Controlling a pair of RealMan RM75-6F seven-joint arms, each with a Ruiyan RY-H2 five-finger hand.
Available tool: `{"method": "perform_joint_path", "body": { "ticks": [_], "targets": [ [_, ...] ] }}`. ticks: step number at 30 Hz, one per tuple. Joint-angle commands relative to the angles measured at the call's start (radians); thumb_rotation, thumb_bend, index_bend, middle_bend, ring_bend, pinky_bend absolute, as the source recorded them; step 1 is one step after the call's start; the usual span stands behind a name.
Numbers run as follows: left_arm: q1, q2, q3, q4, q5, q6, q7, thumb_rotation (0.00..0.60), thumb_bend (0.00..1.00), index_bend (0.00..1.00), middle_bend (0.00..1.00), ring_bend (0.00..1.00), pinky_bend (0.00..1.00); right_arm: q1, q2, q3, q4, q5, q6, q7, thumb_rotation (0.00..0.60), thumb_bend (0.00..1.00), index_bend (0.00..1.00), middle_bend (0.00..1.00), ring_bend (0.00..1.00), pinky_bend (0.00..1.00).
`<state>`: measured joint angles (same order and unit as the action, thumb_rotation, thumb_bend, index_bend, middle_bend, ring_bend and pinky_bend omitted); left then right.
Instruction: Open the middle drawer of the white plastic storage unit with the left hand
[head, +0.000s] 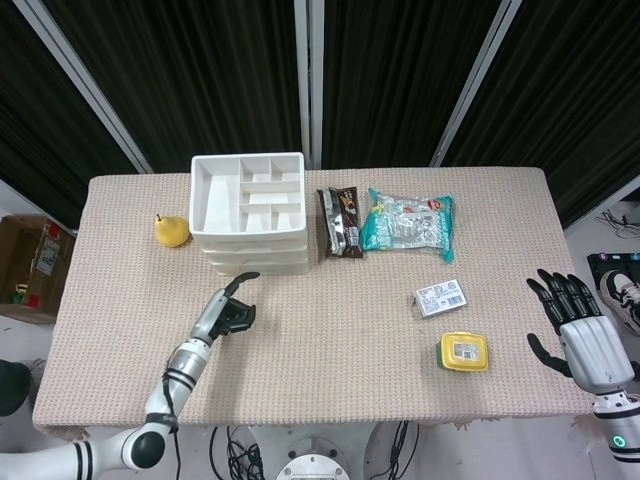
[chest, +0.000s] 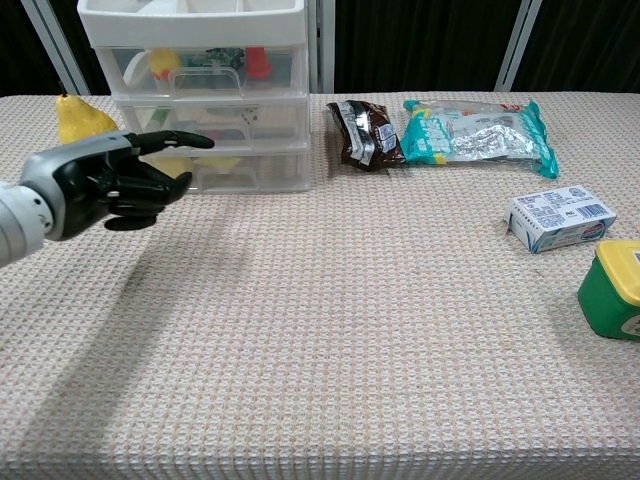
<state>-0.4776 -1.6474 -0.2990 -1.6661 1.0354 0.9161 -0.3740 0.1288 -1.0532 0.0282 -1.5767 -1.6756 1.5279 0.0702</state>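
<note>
White plastic storage unit (head: 249, 214) with three clear-fronted drawers stands toward the back left of the woven beige surface (head: 330, 330), its divided top tray showing in the head view. Its middle drawer (chest: 212, 122) sits flush with the drawers above and below it, closed, with small coloured items dimly visible behind each clear front.

Furthest left, a yellow pear (head: 171, 230) rests just beside the unit. The left hand (head: 229, 311) hovers above the surface in front of the unit, near its lower drawers but apart from them; in the chest view one finger (chest: 178, 140) reaches toward the drawer fronts while the others are loosely curled, and the hand holds nothing.

Right of the unit lies a dark brown snack packet (head: 340, 222), just beside it, and next to that a teal and clear plastic bag (head: 408, 225) lying flat. Further forward and to the right, a small white and blue box (head: 441, 298) rests on the surface, with a green tub with a yellow lid (head: 463, 352) near it, closer to the front edge.

At the far right, the right hand (head: 580, 332) is over the right edge of the surface, well apart from every object, its fingers spread and nothing in them; only the head view shows it
</note>
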Motion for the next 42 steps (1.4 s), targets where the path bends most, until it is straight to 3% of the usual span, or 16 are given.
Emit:
{"method": "perform_joint_path", "body": {
  "ticks": [1,11,31,42],
  "targets": [
    [-0.021,-0.053,-0.018,0.047,-0.024,-0.018,-0.041,0.6,0.55,0.14,0.95,1.0,1.0,0.002,-0.001,0.0,-0.001,0.002,-0.004,-0.003,0.6,0.3,0.0,0.0,0.0,0.0],
    [-0.025,-0.145,-0.065,0.106,-0.049,0.041,-0.09,0.6,0.55,0.12,0.96,1.0,1.0,-0.002,-0.002,-0.003,0.001,0.011,-0.005,-0.004,0.6,0.3,0.0,0.0,0.0,0.0],
    [-0.05,-0.224,-0.139,0.165,-0.106,-0.026,-0.221,0.6,0.55,0.12,0.95,1.0,1.0,-0.004,-0.003,-0.005,0.009,0.022,-0.011,0.002,0.6,0.3,0.0,0.0,0.0,0.0],
    [-0.048,-0.265,-0.18,0.21,-0.108,-0.015,-0.287,0.6,0.56,0.21,0.95,1.0,1.0,-0.005,-0.001,-0.006,0.007,0.028,-0.016,-0.002,0.6,0.3,0.0,0.0,0.0,0.0]
  ]
}}
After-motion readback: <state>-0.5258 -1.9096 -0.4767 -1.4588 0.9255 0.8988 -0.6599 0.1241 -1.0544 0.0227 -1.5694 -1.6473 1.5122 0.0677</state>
